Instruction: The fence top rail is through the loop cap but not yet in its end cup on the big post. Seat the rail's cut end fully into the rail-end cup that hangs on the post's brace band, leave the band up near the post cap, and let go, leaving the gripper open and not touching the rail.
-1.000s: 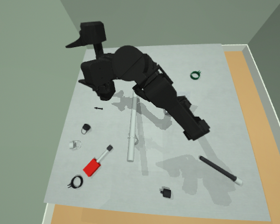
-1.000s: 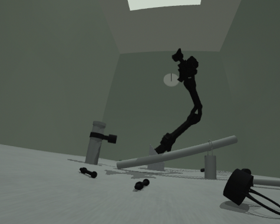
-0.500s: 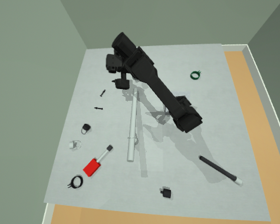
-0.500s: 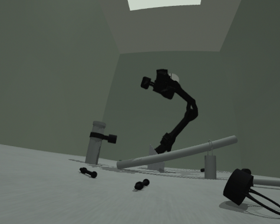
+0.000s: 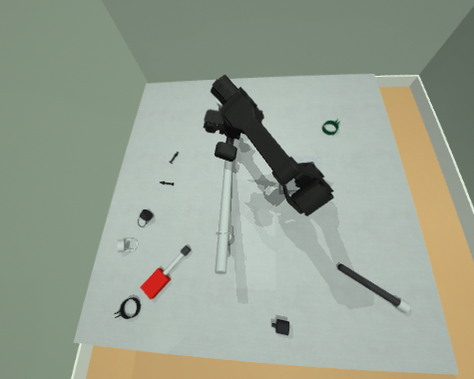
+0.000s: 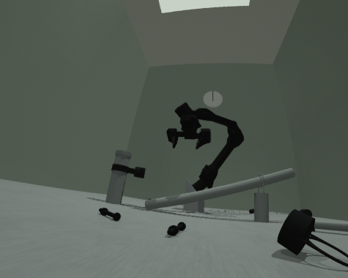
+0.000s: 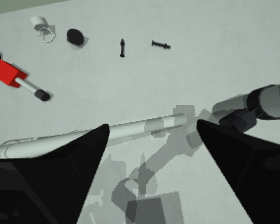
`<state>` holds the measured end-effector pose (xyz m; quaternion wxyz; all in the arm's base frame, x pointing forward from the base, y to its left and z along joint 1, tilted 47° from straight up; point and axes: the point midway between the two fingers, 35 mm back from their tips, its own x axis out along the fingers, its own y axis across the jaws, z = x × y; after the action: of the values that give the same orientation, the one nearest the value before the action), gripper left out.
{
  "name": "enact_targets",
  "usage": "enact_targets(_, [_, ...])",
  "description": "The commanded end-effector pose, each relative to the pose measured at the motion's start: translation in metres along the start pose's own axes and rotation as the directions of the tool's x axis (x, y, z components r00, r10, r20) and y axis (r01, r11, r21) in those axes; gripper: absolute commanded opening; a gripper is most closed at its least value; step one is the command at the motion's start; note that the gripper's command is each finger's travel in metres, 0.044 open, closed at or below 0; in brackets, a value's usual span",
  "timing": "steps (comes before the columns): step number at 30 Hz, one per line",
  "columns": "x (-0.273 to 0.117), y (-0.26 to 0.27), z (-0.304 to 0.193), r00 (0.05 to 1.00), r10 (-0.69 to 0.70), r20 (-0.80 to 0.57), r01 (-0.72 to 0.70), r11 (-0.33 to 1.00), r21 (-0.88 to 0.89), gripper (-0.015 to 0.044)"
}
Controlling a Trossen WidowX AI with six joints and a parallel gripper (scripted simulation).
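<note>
rail [image 6: 223, 189] slopes (low end down) | cup [image 6: 139, 172] on band [image 6: 120, 168] | apart

Rail [image 5: 224, 214] [image 6: 223, 189] [image 7: 136, 128]: grey, tilted, thru loop, low end nr tabletop, apart from blk cup [image 6: 139, 172] [image 7: 238, 120].
</note>
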<state>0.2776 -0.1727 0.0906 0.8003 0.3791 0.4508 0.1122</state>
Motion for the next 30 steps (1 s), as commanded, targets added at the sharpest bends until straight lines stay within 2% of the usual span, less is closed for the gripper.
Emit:
enact_targets(1, [0.002, -0.006, -0.003, 1.000, 0.014, -0.011, -0.014, 0.998, -0.055, 0.0440])
enact_targets(4, [0.001, -0.022, -0.001, 0.999, 0.026, -0.020, -0.030, 0.973, -0.227, 0.0440])
enact_targets(8, [0.002, -0.049, 0.000, 0.998, 0.050, -0.031, -0.059, 0.866, -0.496, 0.0440])
enact_targets(12, [0.002, -0.076, -0.002, 0.996, 0.077, -0.038, -0.081, 0.684, -0.725, 0.0440])
enact_targets(16, [0.004, -0.104, -0.006, 0.993, 0.109, -0.041, -0.086, 0.444, -0.892, 0.0440])
enact_targets(23, [0.007, -0.136, -0.016, 0.988, 0.150, -0.037, -0.065, 0.184, -0.981, 0.0440])
enact_targets(30, [0.011, -0.160, -0.026, 0.982, 0.185, -0.029, -0.016, -0.073, -0.997, 0.0440])
